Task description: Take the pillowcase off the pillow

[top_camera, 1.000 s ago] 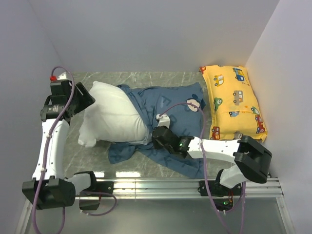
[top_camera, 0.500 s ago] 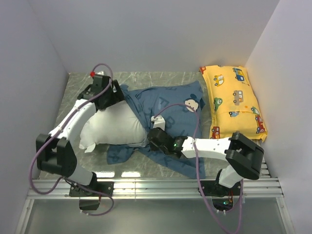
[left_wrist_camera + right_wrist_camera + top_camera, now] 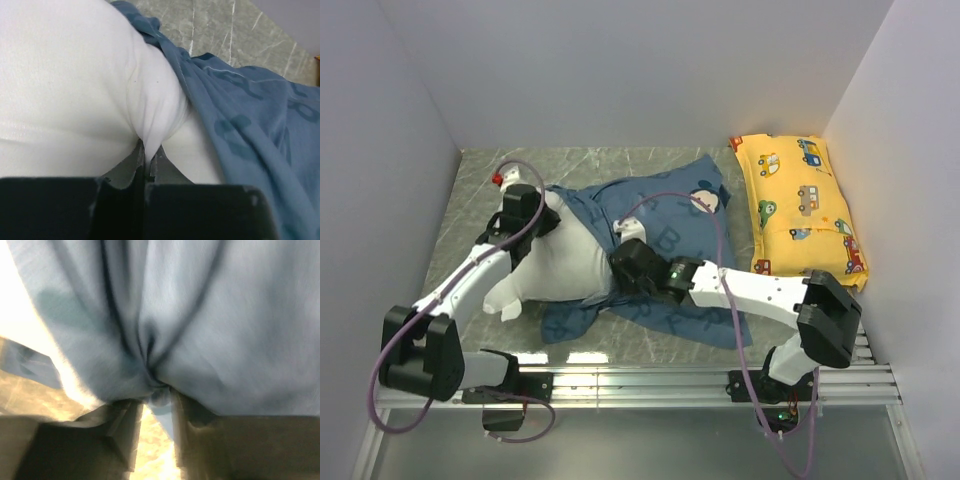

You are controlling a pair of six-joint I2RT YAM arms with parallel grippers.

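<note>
The white pillow (image 3: 555, 270) lies left of centre, its right end still inside the dusty-blue pillowcase (image 3: 665, 215), which spreads to the right. My left gripper (image 3: 548, 222) rests on the pillow's far side. In the left wrist view, the left gripper (image 3: 148, 150) is shut on a pinched fold of the pillow (image 3: 75, 90), with the pillowcase (image 3: 250, 120) on the right. My right gripper (image 3: 618, 268) sits at the pillowcase's mouth. In the right wrist view, the right gripper (image 3: 156, 400) has its jaws apart, with bunched pillowcase (image 3: 200, 330) at the tips.
A yellow pillow with a car print (image 3: 802, 205) lies along the right wall. Grey walls close in the marble tabletop (image 3: 470, 190) on three sides. A metal rail (image 3: 640, 380) runs along the near edge.
My left arm swung from the far left onto the pillow and its gripper closed on white fabric. The right gripper rose a little and opened from a shut grip on the pillowcase.
</note>
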